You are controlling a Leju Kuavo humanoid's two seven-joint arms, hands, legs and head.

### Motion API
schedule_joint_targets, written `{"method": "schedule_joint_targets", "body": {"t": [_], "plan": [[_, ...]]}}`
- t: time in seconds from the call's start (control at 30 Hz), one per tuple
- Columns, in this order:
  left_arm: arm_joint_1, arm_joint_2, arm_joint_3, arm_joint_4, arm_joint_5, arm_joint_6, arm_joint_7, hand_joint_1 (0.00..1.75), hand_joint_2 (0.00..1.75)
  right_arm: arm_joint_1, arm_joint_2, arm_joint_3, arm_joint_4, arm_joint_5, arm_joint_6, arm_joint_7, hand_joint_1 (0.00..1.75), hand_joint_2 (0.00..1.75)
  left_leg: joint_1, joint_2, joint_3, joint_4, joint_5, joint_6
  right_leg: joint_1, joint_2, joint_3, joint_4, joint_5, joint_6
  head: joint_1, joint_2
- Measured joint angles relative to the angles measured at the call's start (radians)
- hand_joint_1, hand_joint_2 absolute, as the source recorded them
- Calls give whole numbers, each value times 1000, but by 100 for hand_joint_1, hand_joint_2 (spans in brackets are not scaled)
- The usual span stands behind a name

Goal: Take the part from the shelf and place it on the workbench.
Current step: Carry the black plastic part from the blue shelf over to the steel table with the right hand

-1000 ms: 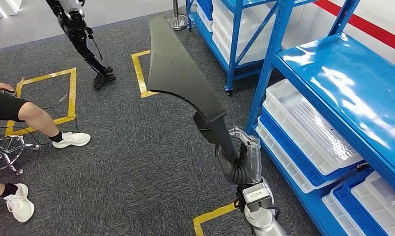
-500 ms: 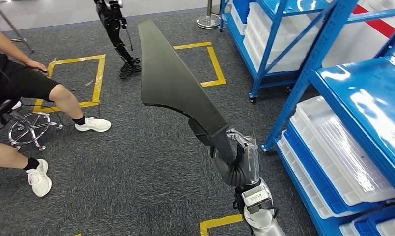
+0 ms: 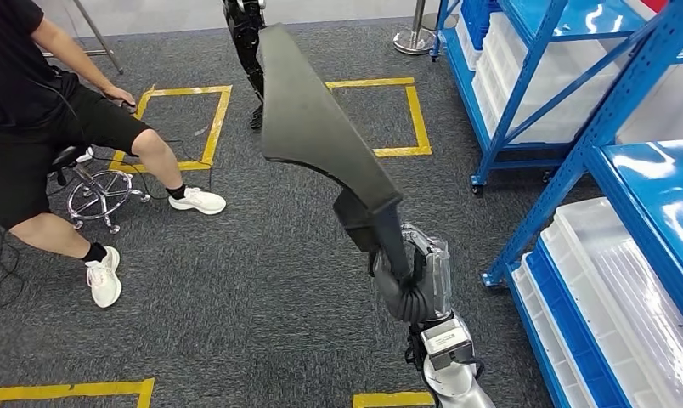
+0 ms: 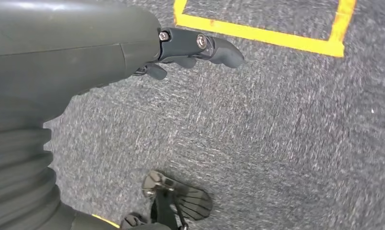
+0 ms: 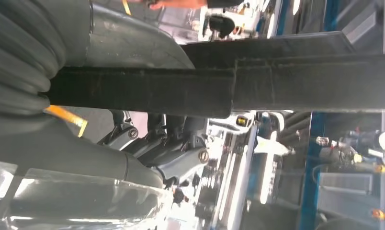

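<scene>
As the whole head view has swung across the last second, a turn of the robot away from the shelf (image 3: 576,161) is indicated rather than any movement of the surrounding objects. The blue racking has slid toward the right edge of the frame, and the seated person (image 3: 49,144) has come further into the upper left. The part (image 3: 321,136), a long dark panel, is carried upright at frame centre, its narrow lower end gripped by the right hand (image 3: 410,285) with fingers wrapped around it. The left hand (image 4: 190,50) hangs over the carpet with fingers open and nothing held. Retrieval is judged complete; transport remains. No workbench is seen. The person, the stool (image 3: 100,191) and a second robot's legs (image 3: 249,51) at upper centre are judged possible obstructions to the panel's raised end.
</scene>
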Motion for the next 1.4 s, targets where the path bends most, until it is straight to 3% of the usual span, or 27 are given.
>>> {"method": "schedule_joint_targets", "body": {"t": [0.07, 0.1, 0.13, 0.17, 0.23, 0.3, 0.37, 0.43, 0.5, 0.57, 0.6, 0.63, 0.7, 0.73, 0.8, 0.87, 0.9, 0.97, 1.03, 1.07, 1.1, 1.13, 1.17, 1.23, 1.3, 1.4], "plan": [[-1, -1, 5, 0, 5, 2, 0, 0, 175, 2, 0, 0, 0, 0, 0, 0, 171, 175, 2, 14, -67, 107, -32, 1, 9, -23, 3, 0, -6, -8, 0, 0], [0, -2, 7, 0, 7, 2, 0, 0, 175, 3, 0, 0, 0, 0, 0, 0, 171, 175, 2, 14, -76, 113, -20, 5, 13, -34, 5, 0, -10, -10, 0, 0], [0, -2, 9, 0, 8, 2, 0, 0, 175, 2, 0, 0, 0, 0, 0, 0, 171, 175, 0, 17, -63, 77, 9, 12, 17, -45, 9, 0, -13, -12, 0, 0], [0, -1, 10, 0, 8, 3, -1, 0, 175, 2, 1, 0, 0, 0, 0, 0, 171, 175, -5, 28, -30, 11, 47, 22, 20, -55, 15, -1, -18, -13, 0, 0], [-1, 0, 12, 0, 7, 4, -1, 0, 175, 2, 2, 0, 0, 0, 0, 0, 171, 175, -20, 67, 33, -110, 95, 40, 23, -74, 28, -8, -25, -12, 1, 0], [-4, 3, 13, -1, 7, 4, -2, 0, 175, 2, 3, -1, -1, 0, 0, 0, 171, 175, -34, 87, 54, -152, 99, 50, 23, -91, 36, -18, -28, -6, 0, 0], [-3, 6, 15, -1, 7, 4, -3, 0, 175, 1, 4, -1, -2, 0, 0, 0, 171, 175, -36, 68, 68, -178, 104, 60, 22, -105, 46, -29, -31, 1, -3, 0], [-2, 6, 16, -1, 7, 4, -3, 0, 175, 0, 6, -1, -3, 0, 0, 0, 171, 175, -30, 43, 98, -219, 117, 72, 22, -68, 41, -5, -44, 2, 0, 0], [-6, 4, 16, -1, 7, 4, -3, 0, 175, 1, 2, -2, -4, 0, 0, 0, 171, 175, -26, 17, 116, -240, 125, 77, 20, -14, -14, 101, -85, -7, 5, 0], [-9, 2, 16, -1, 7, 4, -3, 0, 175, 5, -3, -3, -2, 0, 0, 1, 171, 175, -23, -13, 117, -240, 121, 75, 13, 1, -92, 222, -121, -6, 8, 0], [-8, 1, 16, -1, 7, 4, -3, 0, 175, 7, -6, -4, -2, 0, 0, 2, 171, 175, -21, -28, 119, -238, 119, 71, 9, 1, -112, 240, -118, 3, 8, 0], [-7, 0, 16, -1, 7, 3, -2, 0, 175, 8, -7, -4, -1, 0, 0, 2, 171, 175, -19, -44, 120, -236, 115, 65, 5, 2, -110, 217, -96, 17, 8, 0], [-5, -1, 16, -1, 7, 2, -2, 0, 175, 8, -8, -4, -1, 0, 0, 2, 171, 175, -11, -72, 120, -219, 103, 47, -8, 23, -61, 88, -26, 47, 10, 0], [-5, 0, 16, -1, 7, 2, -2, 0, 175, 7, -9, -4, -1, 0, 0, 2, 171, 175, -10, -84, 116, -205, 94, 36, -11, 35, -36, 32, 1, 52, 15, 0], [-3, 0, 16, -1, 7, 2, -3, 0, 175, 8, -9, -4, -1, 1, 0, 2, 171, 175, -9, -100, 103, -184, 81, 20, -10, 49, -16, -9, 18, 42, 21, 0], [2, 0, 16, 0, 7, 4, -3, 0, 175, 7, -8, -4, -1, 1, 0, 2, 171, 175, -4, -109, 98, -178, 76, 15, -6, 35, -13, -8, 17, 26, 21, 0], [5, 0, 16, 0, 7, 4, -3, 0, 175, 7, -7, -4, -1, 0, 0, 2, 171, 175, -2, -98, 95, -170, 71, 13, -7, 28, -9, -8, 16, 20, 20, 0], [4, 0, 16, 0, 7, 4, -3, 0, 175, 6, -4, -5, -1, -1, 0, 2, 171, 175, 0, -45, 64, -102, 37, 4, -6, 10, 1, -10, 11, 9, 13, 0], [3, 0, 16, 0, 6, 1, -6, 0, 175, 7, -4, -5, -1, -1, 0, 2, 171, 175, 1, 4, -10, 32, -18, -1, 3, -10, 7, -10, 3, -1, 8, 0], [3, 0, 16, 0, 4, -1, -8, 0, 175, 8, -4, -5, -1, -1, 0, 2, 171, 175, 1, 12, -47, 89, -34, -1, 7, -21, 9, -10, -1, -5, 7, 0], [3, 0, 16, 0, 2, -3, -10, 0, 175, 8, -4, -6, -1, -1, 0, 2, 171, 175, 2, 15, -69, 115, -31, 2, 11, -31, 12, -10, -5, -7, 7, 0], [4, 0, 16, 0, -1, -5, -11, 0, 175, 8, -4, -6, -1, -2, 0, 2, 171, 175, 1, 16, -70, 100, -8, 7, 15, -42, 16, -10, -9, -9, 7, 0], [4, 0, 16, 0, -3, -8, -12, 0, 175, 8, -4, -6, -1, -3, 0, 2, 171, 175, -2, 21, -49, 50, 29, 15, 19, -51, 22, -11, -14, -9, 7, 0], [3, 2, 16, 0, -7, -12, -13, 0, 175, 8, -4, -6, -1, -4, -2, 1, 171, 175, -18, 60, 18, -83, 91, 38, 24, -70, 36, -14, -25, -9, 9, 0], [0, 5, 16, -1, -10, -14, -14, 0, 175, 8, -5, -6, -1, -5, -4, 0, 171, 175, -37, 91, 52, -150, 104, 53, 24, -88, 45, -20, -32, -4, 9, 0], [-3, 8, 16, -1, -10, -14, -14, 0, 175, 9, -5, -6, -1, -5, -6, 0, 171, 175, -46, 82, 52, -156, 100, 58, 22, -105, 49, -24, -35, 3, 7, 0]]}}
